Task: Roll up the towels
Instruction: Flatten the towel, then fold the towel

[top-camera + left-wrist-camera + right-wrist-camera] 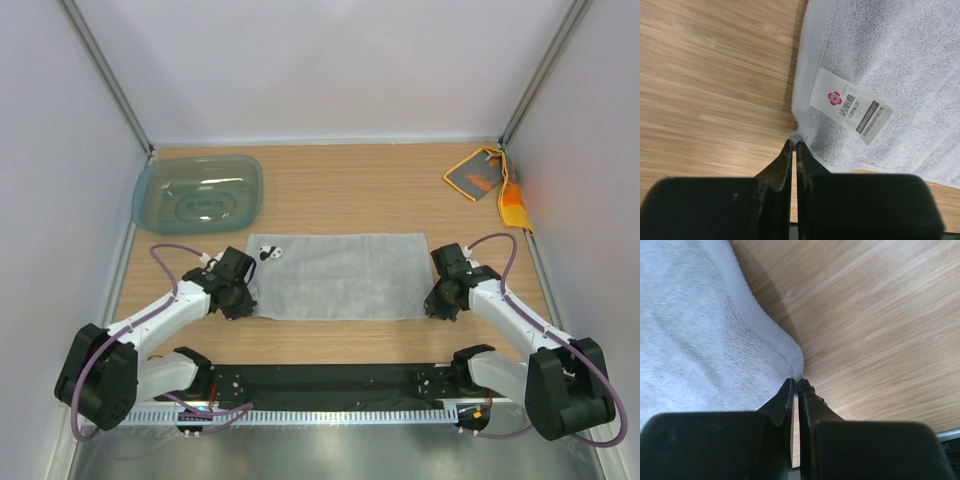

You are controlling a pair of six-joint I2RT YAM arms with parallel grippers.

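2 arms reach low: left gripper [793, 142] pinches the grey towel [340, 275] at its near-left corner, right gripper [796, 382] clamps its near-right corner.

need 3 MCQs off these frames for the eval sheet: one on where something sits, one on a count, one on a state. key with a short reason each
1. Where on the table is the teal tub?
A. near right corner
B. centre
C. far left corner

2. How many towels are in view?
A. one
B. two
C. four

3. What state is the grey towel in?
A. spread flat
B. rolled tight
C. bunched inside the tub

Key:
1 C: the top view shows the tub at the far left corner, apart from the grey towel.
2 B: the grey towel at the centre, plus an orange towel by the far right wall.
3 A: it lies as an open rectangle, with no roll begun.
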